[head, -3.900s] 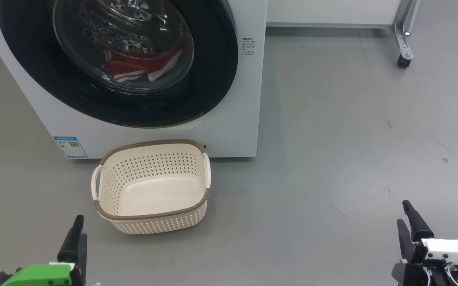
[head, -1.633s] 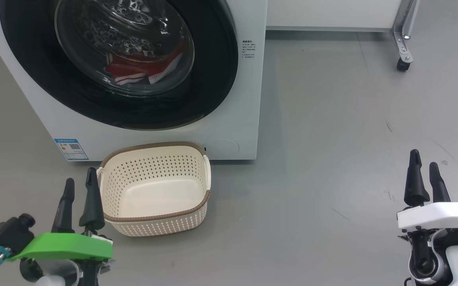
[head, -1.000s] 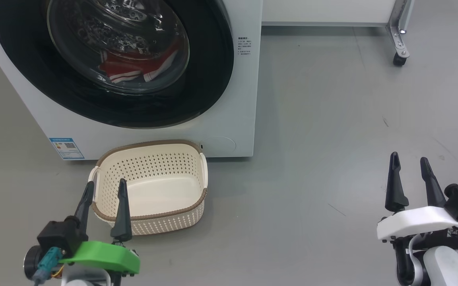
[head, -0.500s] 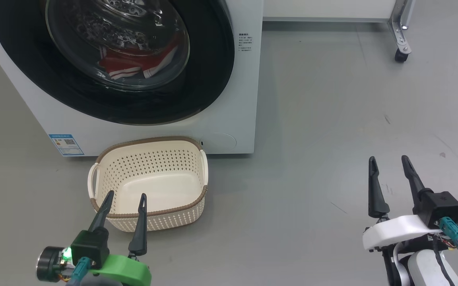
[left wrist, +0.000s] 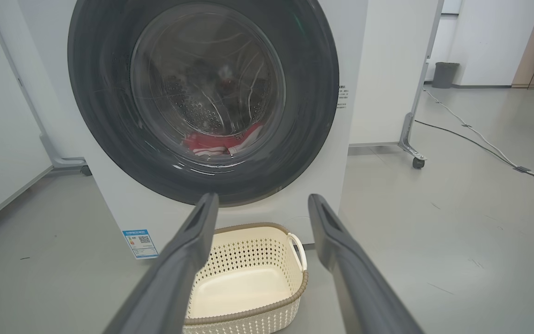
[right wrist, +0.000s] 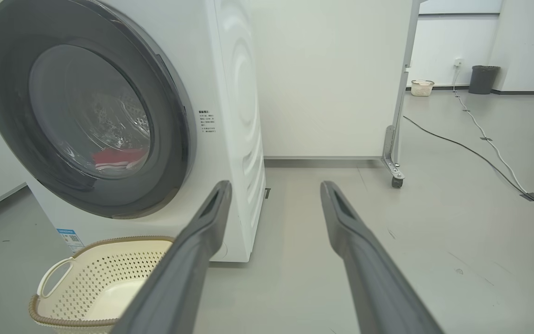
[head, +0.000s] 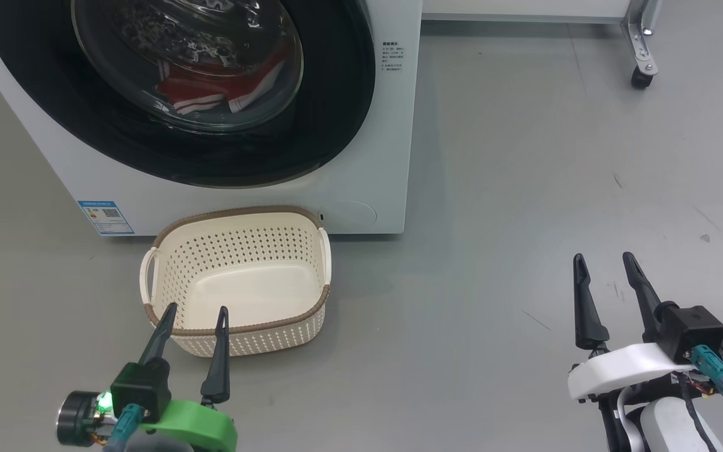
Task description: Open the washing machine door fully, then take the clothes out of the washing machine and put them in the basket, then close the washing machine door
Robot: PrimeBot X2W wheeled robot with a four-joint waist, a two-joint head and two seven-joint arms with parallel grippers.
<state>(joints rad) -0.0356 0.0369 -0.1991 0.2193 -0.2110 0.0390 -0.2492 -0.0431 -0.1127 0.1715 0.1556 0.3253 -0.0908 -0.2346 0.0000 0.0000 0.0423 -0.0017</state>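
The white washing machine (head: 374, 157) stands ahead with its round black-rimmed door (head: 330, 125) shut. Red and white clothes (head: 211, 91) lie in the drum behind the glass, clothes (left wrist: 220, 141) also seen from the left wrist. An empty cream basket (head: 236, 339) sits on the floor right before the machine. My left gripper (head: 195, 311) hangs open over the basket's near rim, fingers pointing at the machine. My right gripper (head: 603, 260) stands open over bare floor to the right, well away from the door (right wrist: 174, 139). Neither holds anything.
A white panel on a castor foot (head: 641, 75) stands at the back right. Cables (right wrist: 503, 162) run across the grey floor further right. A grey bin (right wrist: 484, 79) and a small basket (right wrist: 421, 87) stand by the far wall.
Both arms rose into view and turned their fingers toward the machine. The left gripper moved right to the basket's near rim; the right shifted left. The camera has shifted slightly.
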